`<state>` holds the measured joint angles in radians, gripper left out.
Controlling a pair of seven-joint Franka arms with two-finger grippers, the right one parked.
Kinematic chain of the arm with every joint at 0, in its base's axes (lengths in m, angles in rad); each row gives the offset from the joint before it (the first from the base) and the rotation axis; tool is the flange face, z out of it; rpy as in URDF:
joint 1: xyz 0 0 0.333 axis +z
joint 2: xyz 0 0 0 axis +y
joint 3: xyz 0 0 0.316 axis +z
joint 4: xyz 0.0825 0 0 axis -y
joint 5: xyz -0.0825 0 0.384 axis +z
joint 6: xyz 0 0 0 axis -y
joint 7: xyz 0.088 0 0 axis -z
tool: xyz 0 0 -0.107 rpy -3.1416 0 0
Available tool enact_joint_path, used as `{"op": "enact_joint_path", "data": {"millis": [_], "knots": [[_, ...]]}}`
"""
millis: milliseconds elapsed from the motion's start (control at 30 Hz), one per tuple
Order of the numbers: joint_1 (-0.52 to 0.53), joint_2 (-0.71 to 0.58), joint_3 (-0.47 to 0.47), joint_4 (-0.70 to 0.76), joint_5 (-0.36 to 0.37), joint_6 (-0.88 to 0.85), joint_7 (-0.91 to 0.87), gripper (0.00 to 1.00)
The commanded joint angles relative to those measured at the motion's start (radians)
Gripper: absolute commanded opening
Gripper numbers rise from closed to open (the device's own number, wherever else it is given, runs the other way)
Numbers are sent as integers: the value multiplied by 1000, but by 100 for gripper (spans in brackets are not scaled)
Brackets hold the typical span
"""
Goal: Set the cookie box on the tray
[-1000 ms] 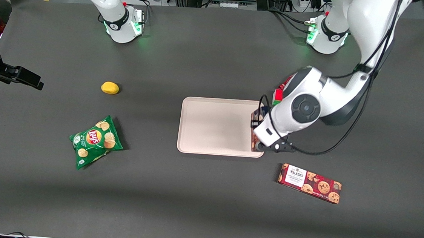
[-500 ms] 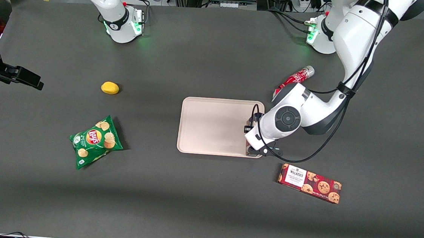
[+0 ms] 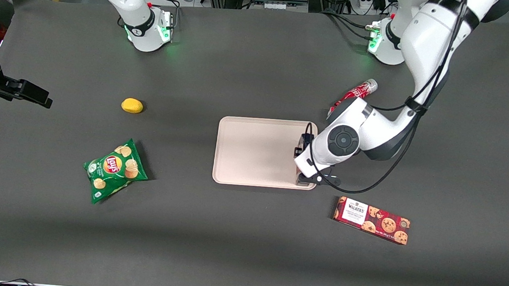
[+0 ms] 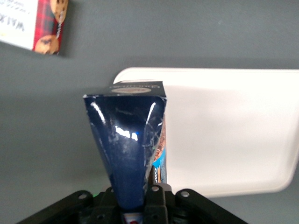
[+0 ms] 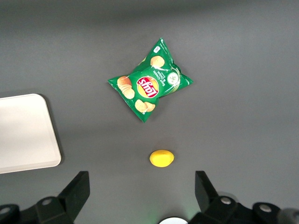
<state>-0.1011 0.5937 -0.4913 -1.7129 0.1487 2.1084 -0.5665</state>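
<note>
The cookie box (image 4: 126, 149) is dark navy with a cookie picture on its side edge. My left gripper (image 4: 135, 198) is shut on it, with the box standing on end between the fingers. Its free end hangs over the tray (image 4: 224, 130) just inside the rim; I cannot tell whether it touches. In the front view the gripper (image 3: 304, 172) is over the edge of the pale tray (image 3: 253, 152) at the working arm's end, near the corner nearer the front camera. The wrist hides most of the box there.
A red tartan Walkers box (image 3: 371, 220) lies on the table nearer the front camera than the gripper. A red bottle (image 3: 353, 94) lies farther from the camera, beside the arm. A green chips bag (image 3: 115, 170) and a yellow lemon (image 3: 132, 105) lie toward the parked arm's end.
My gripper has moved with the cookie box a little farther in over the tray's edge. The arm's upper part has swung back, uncovering the red bottle. It has hardly moved in the last half second.
</note>
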Motion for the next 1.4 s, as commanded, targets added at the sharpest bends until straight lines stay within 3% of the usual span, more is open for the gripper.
{"op": "enact_joint_path", "data": {"millis": [0,167,333,633,800,1033,1367], "knots": [[23,-146,7,18,2,-172,-13,100],[75,-258,14,70,-44,-327,-7,100],[77,-383,83,124,-51,-500,19,100],[77,-606,324,213,-115,-786,261,100],[78,-738,418,66,-115,-760,398,100],[78,-874,450,-192,-116,-568,436,100],[77,-884,458,-209,-116,-551,459,100]]}}
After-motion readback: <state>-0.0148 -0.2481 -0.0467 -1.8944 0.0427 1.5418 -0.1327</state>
